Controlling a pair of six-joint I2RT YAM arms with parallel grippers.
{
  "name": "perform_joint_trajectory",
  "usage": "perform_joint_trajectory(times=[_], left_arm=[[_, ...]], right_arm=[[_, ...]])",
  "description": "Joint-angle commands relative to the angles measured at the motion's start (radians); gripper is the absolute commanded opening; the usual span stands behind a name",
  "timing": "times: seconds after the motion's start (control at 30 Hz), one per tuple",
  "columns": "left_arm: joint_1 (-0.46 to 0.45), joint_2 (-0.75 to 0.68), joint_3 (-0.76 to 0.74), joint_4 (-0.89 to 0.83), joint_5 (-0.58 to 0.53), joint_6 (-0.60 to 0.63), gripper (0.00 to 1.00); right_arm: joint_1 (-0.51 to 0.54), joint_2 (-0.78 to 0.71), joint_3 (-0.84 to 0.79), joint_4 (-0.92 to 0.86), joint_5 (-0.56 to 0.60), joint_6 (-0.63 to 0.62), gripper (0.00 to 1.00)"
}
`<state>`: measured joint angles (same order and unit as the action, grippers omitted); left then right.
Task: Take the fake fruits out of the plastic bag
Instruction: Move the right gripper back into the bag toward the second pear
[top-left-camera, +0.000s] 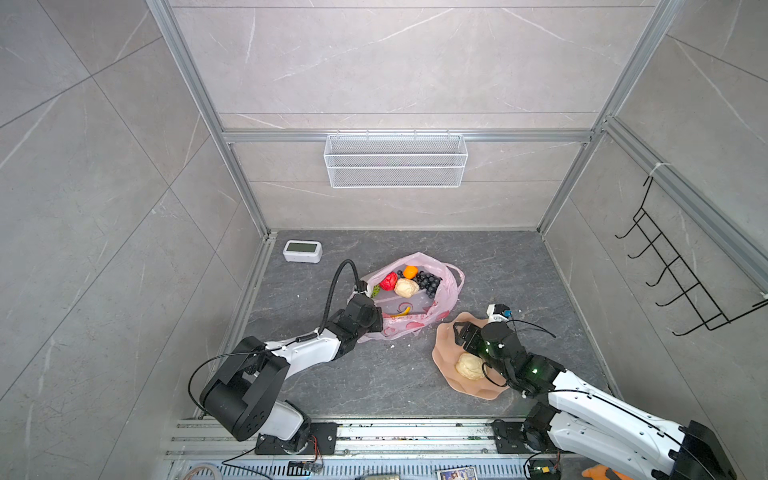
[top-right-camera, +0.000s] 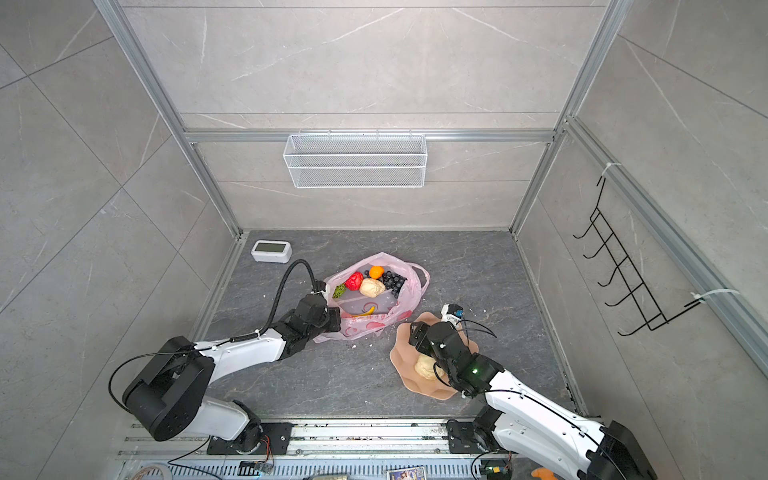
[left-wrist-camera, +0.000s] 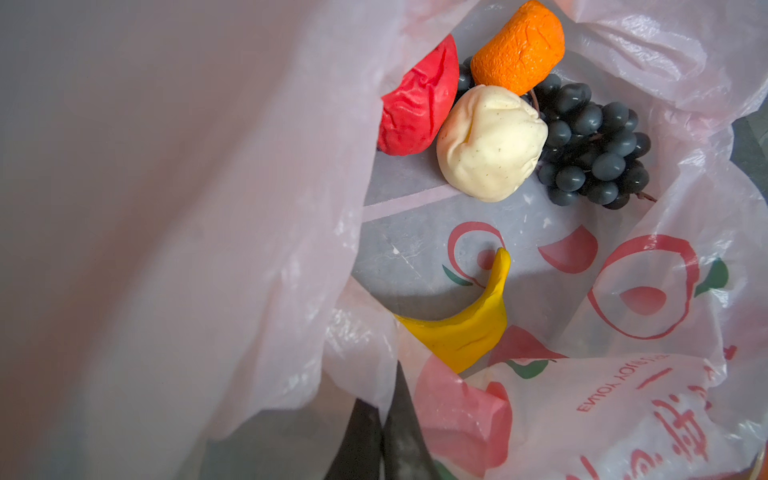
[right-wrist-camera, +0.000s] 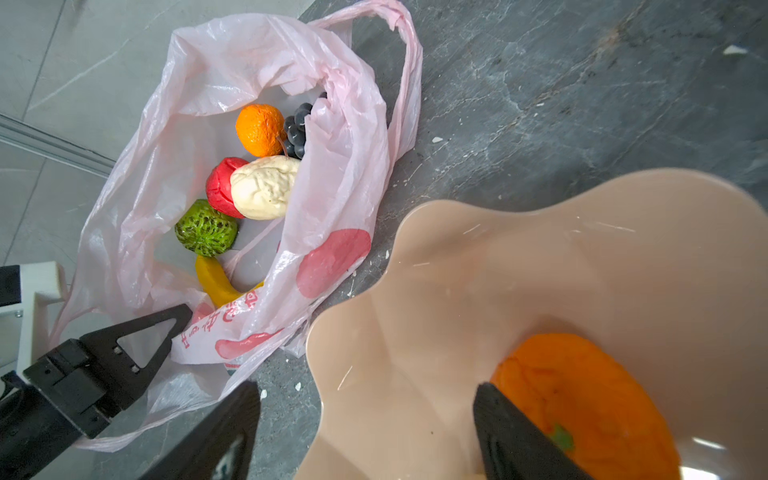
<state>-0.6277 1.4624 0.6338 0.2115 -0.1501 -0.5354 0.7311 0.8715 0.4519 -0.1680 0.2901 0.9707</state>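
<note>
**Grippers.** My left gripper (left-wrist-camera: 384, 419) was closed on the near rim of the bag (right-wrist-camera: 340, 166), pinching the thin film and holding the mouth up and open. My right gripper (right-wrist-camera: 365, 390) stood wide and empty above the dish (right-wrist-camera: 415, 291).

**Contents.** In the bag lay an orange (right-wrist-camera: 259, 129), a grape bunch (left-wrist-camera: 594, 145), a red apple (left-wrist-camera: 415, 108), a cream lump (left-wrist-camera: 490, 141), a green ball (right-wrist-camera: 205, 228) and a banana (left-wrist-camera: 469, 328). In the dish lay a second orange (right-wrist-camera: 582, 395), just beside one right finger, and a second cream lump (top-left-camera: 469, 365).

**Risks, as judged.**
- The film could slip from my left jaws, and the mouth would then fall over the fruit.
- My right fingers could snag the loose bag wall on the dish side and drag the whole bag.
- The apple, lump, orange and grapes touched one another, so gripping one would likely push the rest. The glossy round pieces could squirt out.
- The banana lay partly under the near fold, close to my left fingers, so a reach there risked a collision.

**Room.**
- The bag's edge lay just beside the dish rim, with little bare floor between.
- The floor beyond the bag was open.
- A clock (top-left-camera: 302, 251) sat well apart.
- Entry from above, through the mouth, looked clearest.
</note>
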Motion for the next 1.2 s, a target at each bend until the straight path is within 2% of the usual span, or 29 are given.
perform_joint_trajectory(times=[0.0,0.23,0.47,0.53,0.7,0.83,1.03,1.17], left_arm=[[0.005,0.002,0.024,0.034,0.007,-0.016,0.05],[0.005,-0.017,0.013,0.04,0.003,-0.018,0.04],[0.005,-0.025,0.009,0.042,0.005,-0.029,0.04],[0.006,-0.034,0.005,0.04,-0.002,-0.03,0.04],[0.004,-0.048,-0.003,0.041,-0.005,-0.031,0.04],[0.005,-0.048,-0.001,0.041,-0.001,-0.035,0.05],[0.005,-0.05,-0.004,0.04,0.003,-0.037,0.05],[0.005,-0.048,-0.003,0.042,0.007,-0.04,0.05]], right_arm=[[0.007,0.024,0.067,-0.128,0.017,-0.036,0.82],[0.065,0.196,0.248,-0.202,0.003,-0.097,0.79],[0.08,0.582,0.609,-0.315,-0.054,-0.246,0.8],[0.08,0.701,0.726,-0.375,-0.043,-0.235,0.8],[0.075,0.864,0.873,-0.382,-0.052,-0.104,0.82],[0.049,0.936,0.922,-0.304,-0.093,0.051,0.83],[-0.006,0.977,0.837,-0.076,-0.128,0.351,0.81],[-0.04,1.014,0.794,0.052,-0.141,0.499,0.79]])
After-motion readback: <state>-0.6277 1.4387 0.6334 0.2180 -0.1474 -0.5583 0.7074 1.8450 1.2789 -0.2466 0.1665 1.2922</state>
